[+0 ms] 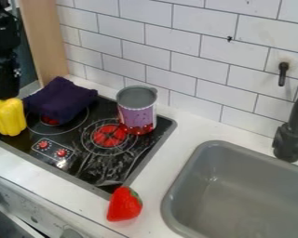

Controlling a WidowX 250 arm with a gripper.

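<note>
Showing directly under the tool [7,93], a yellow pepper [8,117] is overlapping the left side of the stovetop [83,169]. Whether the tool is grasping the pepper or merely hanging against its top, I cannot tell, nor whether the pepper is resting on the surface. If the hold is only catching the narrow top, the smooth, rounded sides could be slipping loose under a small jolt, and the pepper could be rolling toward the stovetop's front edge.

Just beside it, a dark purple cloth [61,100] is lying bunched near the back left corner of the stovetop; a low sideways sweep could be snagging its folds and dragging it along. Farther right, an open can [137,111] is standing upright near the back right corner, tall enough to be toppling if something is brushing its rim.

Beyond the stovetop's front right corner, a strawberry [124,204] is lying on the worktop [189,125], close to the front edge, where a nudge could be sending it off. The sink [166,200] is occupying the right side, with a black faucet [291,137] rising behind.
</note>
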